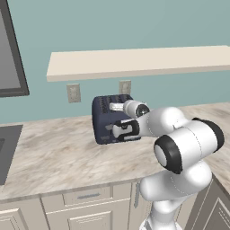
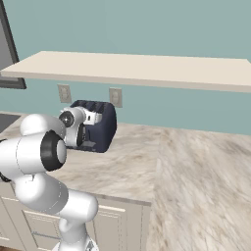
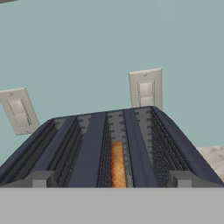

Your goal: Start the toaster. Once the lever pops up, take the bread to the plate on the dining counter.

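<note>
Left of the arm on the marble counter [image 1: 54, 152], the navy toaster [image 1: 102, 121] stands against the wall below two outlets, and the tool [image 1: 123, 129] sits at its front face with jaws spread wide, holding nothing. The bread [image 3: 117, 165] stands sunk in a slot right of the toaster's middle. It looks light, stiff and crumbly, best pinched gently across its flat faces at the top edge.
</note>
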